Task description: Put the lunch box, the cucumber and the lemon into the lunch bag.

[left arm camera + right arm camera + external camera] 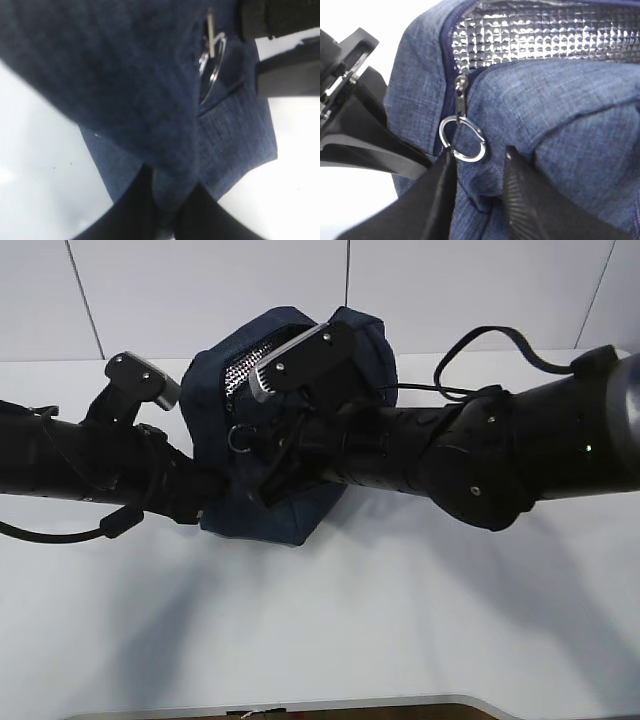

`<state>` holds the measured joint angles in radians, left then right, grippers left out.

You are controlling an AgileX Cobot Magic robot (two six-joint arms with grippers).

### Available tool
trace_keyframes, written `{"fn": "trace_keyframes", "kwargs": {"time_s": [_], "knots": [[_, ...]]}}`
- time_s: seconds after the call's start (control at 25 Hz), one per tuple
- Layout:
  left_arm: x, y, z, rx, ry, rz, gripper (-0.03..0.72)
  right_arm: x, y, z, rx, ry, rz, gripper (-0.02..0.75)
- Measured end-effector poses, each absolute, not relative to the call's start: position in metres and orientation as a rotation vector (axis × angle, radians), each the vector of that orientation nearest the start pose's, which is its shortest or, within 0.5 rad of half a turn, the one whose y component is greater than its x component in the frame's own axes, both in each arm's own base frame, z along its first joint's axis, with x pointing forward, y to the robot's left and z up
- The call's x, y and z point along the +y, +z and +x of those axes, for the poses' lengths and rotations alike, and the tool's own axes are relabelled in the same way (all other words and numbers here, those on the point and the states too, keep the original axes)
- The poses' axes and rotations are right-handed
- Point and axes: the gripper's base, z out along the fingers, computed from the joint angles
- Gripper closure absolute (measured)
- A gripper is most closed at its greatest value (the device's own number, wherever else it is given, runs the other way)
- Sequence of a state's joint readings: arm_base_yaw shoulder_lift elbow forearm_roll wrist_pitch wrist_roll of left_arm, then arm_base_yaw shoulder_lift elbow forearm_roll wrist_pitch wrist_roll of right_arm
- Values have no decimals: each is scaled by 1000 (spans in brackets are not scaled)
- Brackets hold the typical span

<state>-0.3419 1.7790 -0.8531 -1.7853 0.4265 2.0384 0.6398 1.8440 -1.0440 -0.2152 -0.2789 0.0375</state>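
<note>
The lunch bag (300,495) is dark navy and stands mid-table, with silver foil lining (243,372) showing at its open top. My left gripper (205,498) is shut on a fold of the bag's fabric (170,200) at its lower left side. My right gripper (477,165) is just short of the bag front, by the metal ring pull (462,141). Its jaws stand apart with nothing between them, and neither finger (440,200) touches the ring. The ring also shows in the left wrist view (212,55). The lunch box, cucumber and lemon are out of view.
A black cable (480,350) loops over the white table (400,620) behind the right arm. The table's front edge (300,707) runs along the bottom. Both arms crowd the bag from either side.
</note>
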Motion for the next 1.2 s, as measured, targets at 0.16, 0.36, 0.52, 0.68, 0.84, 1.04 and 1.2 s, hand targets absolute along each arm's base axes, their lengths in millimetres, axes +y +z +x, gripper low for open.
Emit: {"fn": "trace_keyframes", "kwargs": {"time_s": [0.16,0.36,0.52,0.68,0.84,1.04,1.2], "knots": [[-150,164,309,2128,-544,850,673,244,200,319,1846,355,-836,488],[-150,164,309,2127,-546,850,673,244,200,319,1847,354,-836,488],[-150,164,309,2127,-547,848,673,244,200,319,1848,355,-835,488],[-151,159,310,2137,-559,849,673,244,200,318,1848,357,-837,488],[-151,157,310,2142,-569,844,673,247,200,316,1835,358,-870,488],[-151,157,310,2142,-571,839,673,248,199,316,1834,357,-876,488],[-151,157,310,2143,-570,840,673,251,190,315,1857,366,-882,488]]}}
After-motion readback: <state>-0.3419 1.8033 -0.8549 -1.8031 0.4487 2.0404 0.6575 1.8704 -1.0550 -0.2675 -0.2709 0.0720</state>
